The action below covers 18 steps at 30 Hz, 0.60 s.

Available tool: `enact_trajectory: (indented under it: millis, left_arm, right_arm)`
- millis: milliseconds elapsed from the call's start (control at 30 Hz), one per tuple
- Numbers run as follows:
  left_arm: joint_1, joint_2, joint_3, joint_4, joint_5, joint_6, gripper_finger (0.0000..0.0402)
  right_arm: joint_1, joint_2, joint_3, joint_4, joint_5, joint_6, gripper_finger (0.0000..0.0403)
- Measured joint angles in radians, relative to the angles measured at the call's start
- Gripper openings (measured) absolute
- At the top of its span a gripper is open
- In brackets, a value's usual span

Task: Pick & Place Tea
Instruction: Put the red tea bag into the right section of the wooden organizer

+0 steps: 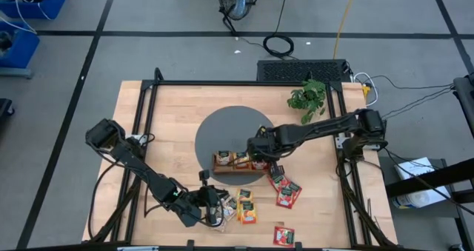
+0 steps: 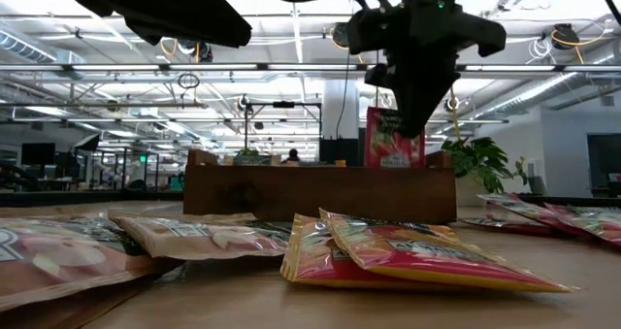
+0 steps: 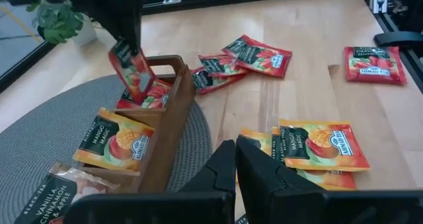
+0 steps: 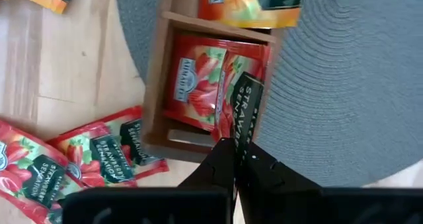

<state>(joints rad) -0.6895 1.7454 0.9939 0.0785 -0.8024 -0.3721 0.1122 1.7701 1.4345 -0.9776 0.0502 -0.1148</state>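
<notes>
Right tool (image 4: 235,159), clenched on a red strawberry tea packet (image 4: 239,112), holds it upright over the wooden tray's (image 3: 173,128) end compartment, which already contains a red packet. Risk: released tilted, the packet could catch the tray wall and fall outside. Left tool (image 3: 236,166), closed and empty, waits near the mango packets (image 3: 322,145) on the tabletop (image 3: 310,92).

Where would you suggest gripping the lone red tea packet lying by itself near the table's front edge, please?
The red tea packet lies flat, apart from the others, so a gripper would probably do best coming straight down. Pinch across its shorter side at one free edge; no neighbour blocks the fingers. Being thin and flat on the wood, it may need an edge lifted first.
</notes>
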Motion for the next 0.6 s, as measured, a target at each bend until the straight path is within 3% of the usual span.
enact_trajectory:
  millis: [600]
  left_arm:
    - [0.0,0.0,0.001,-0.008,0.001,0.0,0.0021]
  right_arm:
    - [-0.002,0.013,-0.003,0.034,-0.003,-0.002,0.0]
